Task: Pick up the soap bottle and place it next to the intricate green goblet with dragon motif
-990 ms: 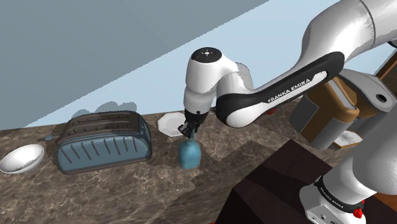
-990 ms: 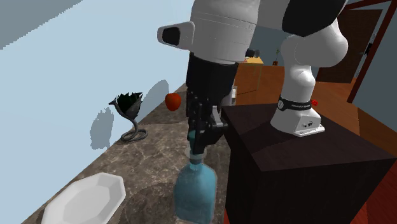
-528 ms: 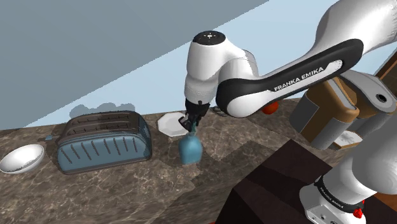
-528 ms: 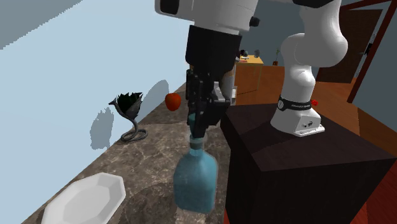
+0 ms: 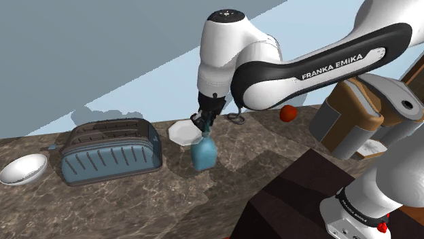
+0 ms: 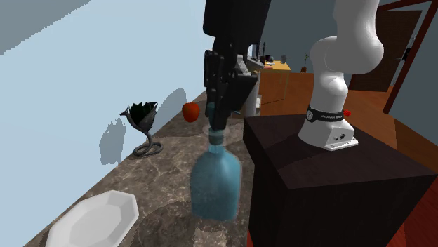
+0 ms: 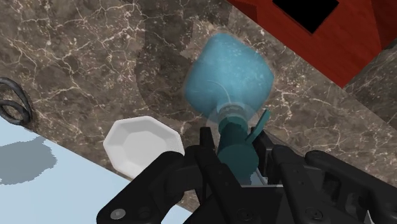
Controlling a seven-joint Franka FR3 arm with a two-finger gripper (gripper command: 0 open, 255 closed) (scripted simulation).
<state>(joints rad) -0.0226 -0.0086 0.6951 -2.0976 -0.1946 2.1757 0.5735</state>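
A translucent blue soap bottle hangs above the brown marble counter, held by its teal pump top. My black gripper is shut on that pump neck from above. The dark green goblet with a coiled stem stands near the pale blue wall, farther along the counter in the second exterior view. In the wrist view a curl of the goblet's base shows beyond the white plate.
A white octagonal plate lies by the wall close to the bottle. A blue-grey toaster and a white bowl sit toward the shoulder view's left. A red apple rests past the goblet. The dark stand borders the counter.
The gripper has risen with the soap bottle held in it, lifting the bottle higher off the counter. Nothing else has moved.
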